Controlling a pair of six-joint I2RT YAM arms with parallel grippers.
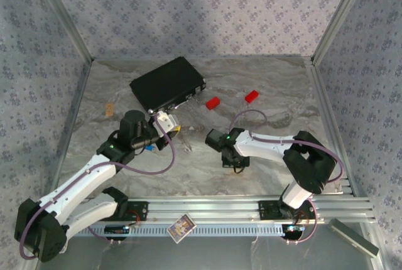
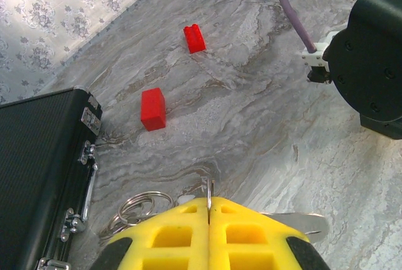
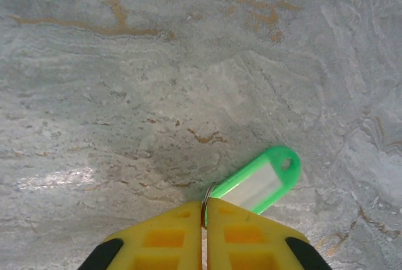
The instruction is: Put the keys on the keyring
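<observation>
Threading seems not yet done: left pincer (image 2: 208, 204) clamped on a metal ring (image 2: 208, 188), right pincer (image 3: 204, 206) clamped on the green key (image 3: 257, 179) tag by its ring.

two white-shelled robot arms, the left arm (image 1: 81, 185) and the right arm (image 1: 264, 144), carry bulky matte black joint housings (image 1: 308, 164) and a small green status light (image 1: 112, 147) apiece. a glossy purple cable (image 1: 171, 157) loops along each arm, meeting a white plug (image 2: 314, 56) beside dark recessed screws (image 2: 375, 107). the bright yellow plastic fingers (image 2: 173, 238), moulded with square pockets, have black rubbery corners (image 3: 103, 255). each arm ends in a black base plate (image 1: 276, 208).
</observation>
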